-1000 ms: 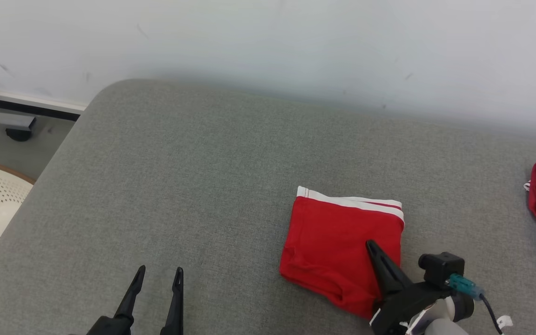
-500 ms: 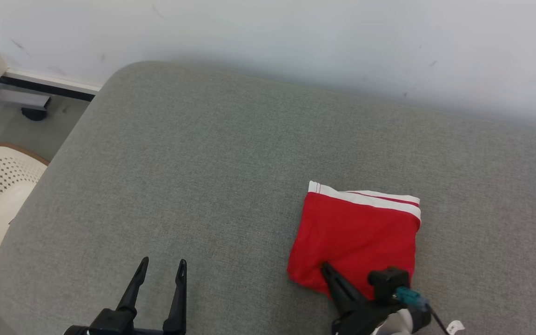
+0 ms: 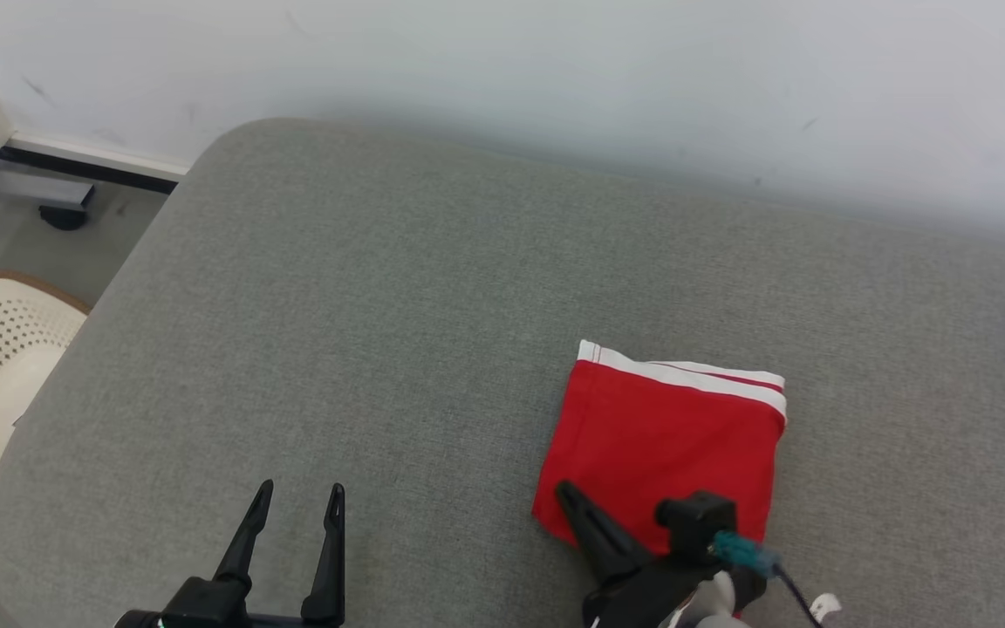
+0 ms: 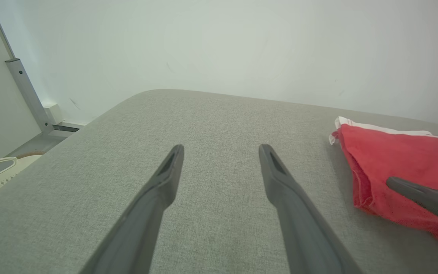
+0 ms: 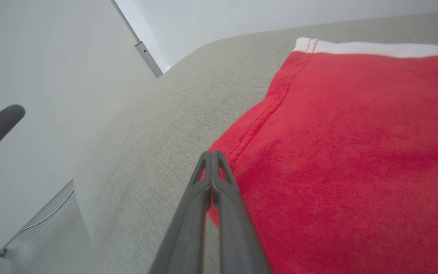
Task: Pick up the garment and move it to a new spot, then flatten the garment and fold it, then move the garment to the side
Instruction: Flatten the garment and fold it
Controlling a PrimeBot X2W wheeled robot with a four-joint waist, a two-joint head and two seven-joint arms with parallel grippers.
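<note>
Folded red garment (image 3: 668, 436) lies on the grey padded surface (image 3: 380, 305), with bare room to its left. Right claw (image 3: 565, 490), pressed together, sits at its near-left corner. Left claw (image 3: 297, 497) is spread, well apart.

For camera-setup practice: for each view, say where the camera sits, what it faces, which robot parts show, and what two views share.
Head view: on the head, facing down at the grey surface; open left gripper, shut right gripper.
Left wrist view: left wrist, along its spread fingers toward the wall.
Right wrist view: right wrist, along its closed fingers at the red garment.
Shared: all show the red garment.
</note>
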